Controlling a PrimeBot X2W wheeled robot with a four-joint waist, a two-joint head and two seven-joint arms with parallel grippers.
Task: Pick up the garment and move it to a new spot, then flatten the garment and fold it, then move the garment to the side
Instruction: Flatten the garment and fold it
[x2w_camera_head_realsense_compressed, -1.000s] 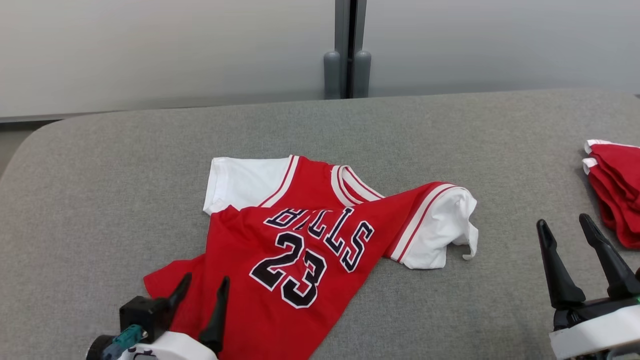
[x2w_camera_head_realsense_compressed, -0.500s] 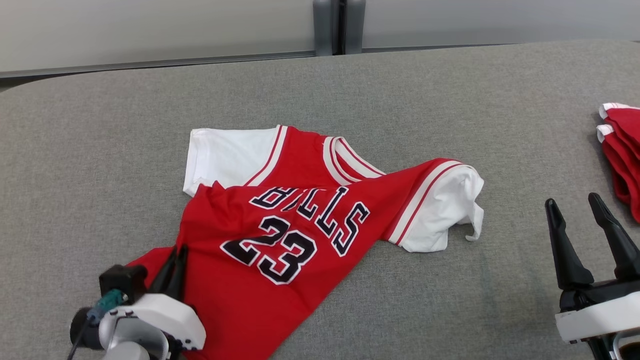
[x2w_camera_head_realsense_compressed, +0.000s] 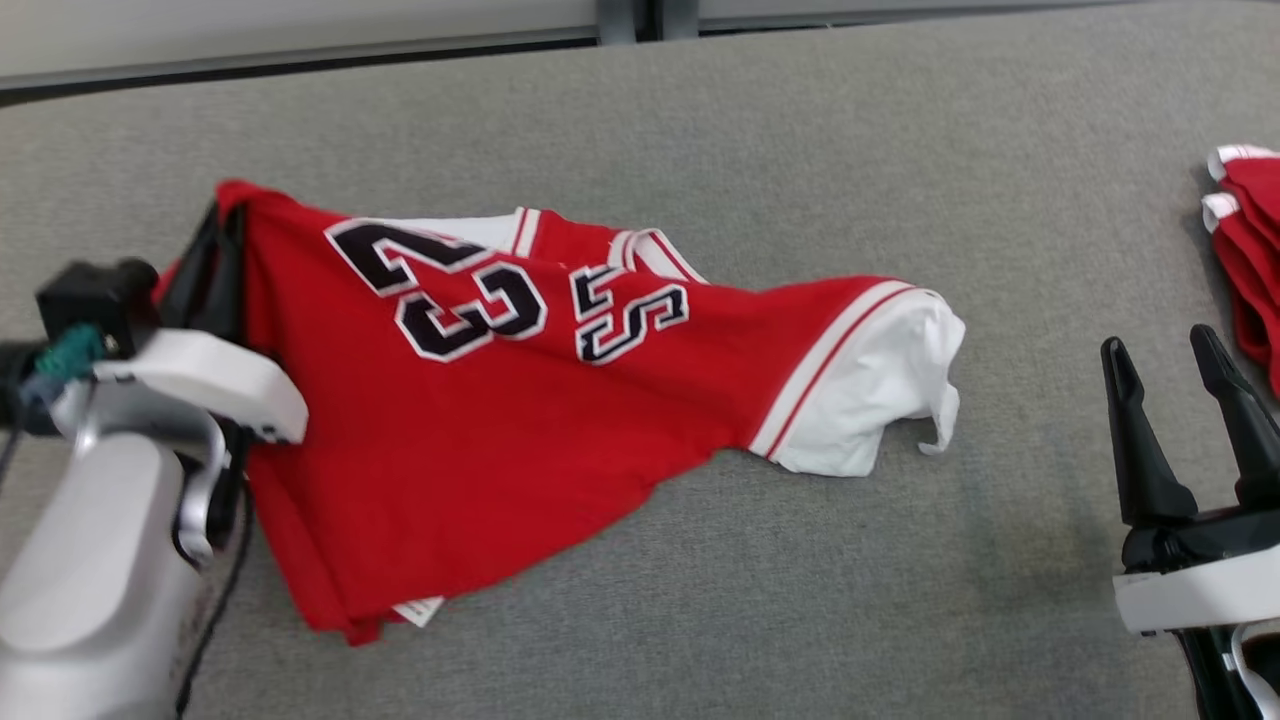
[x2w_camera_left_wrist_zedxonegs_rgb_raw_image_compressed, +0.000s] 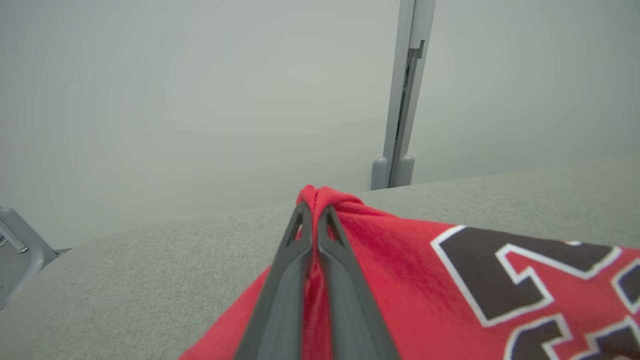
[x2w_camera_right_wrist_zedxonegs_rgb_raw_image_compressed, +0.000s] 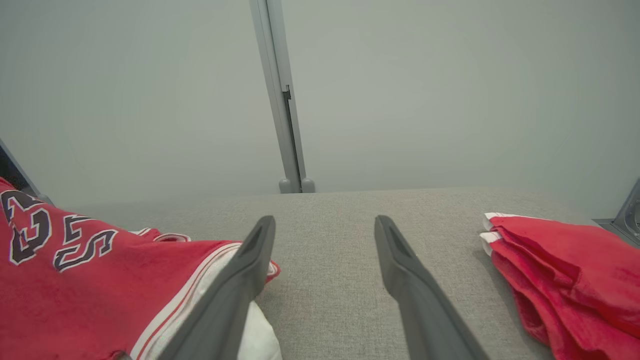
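Your left pincer (x2w_camera_left_wrist_zedxonegs_rgb_raw_image_compressed: 311, 212) clamps the red white-sleeved number-23 jersey (x2w_camera_head_realsense_compressed: 480, 420) above the grey cloth worktop (x2w_camera_head_realsense_compressed: 800, 150); your right pincer (x2w_camera_head_realsense_compressed: 1156, 340) gapes empty.

garment (x2w_camera_head_realsense_compressed: 480, 440): red body, red-and-white striped bands at neck and armholes
sleeve (x2w_camera_head_realsense_compressed: 880, 380): white
numerals (x2w_camera_head_realsense_compressed: 440, 300): black "23" and letters, edged white
table cover (x2w_camera_head_realsense_compressed: 800, 150): grey, fine woven fleck
folded stack (x2w_camera_head_realsense_compressed: 1250, 260), far right: red, white edges
left gripper (x2w_camera_left_wrist_zedxonegs_rgb_raw_image_compressed: 311, 212), right gripper (x2w_camera_head_realsense_compressed: 1156, 340): dark grey fingers, white housings
wall (x2w_camera_left_wrist_zedxonegs_rgb_raw_image_compressed: 200, 100): pale grey
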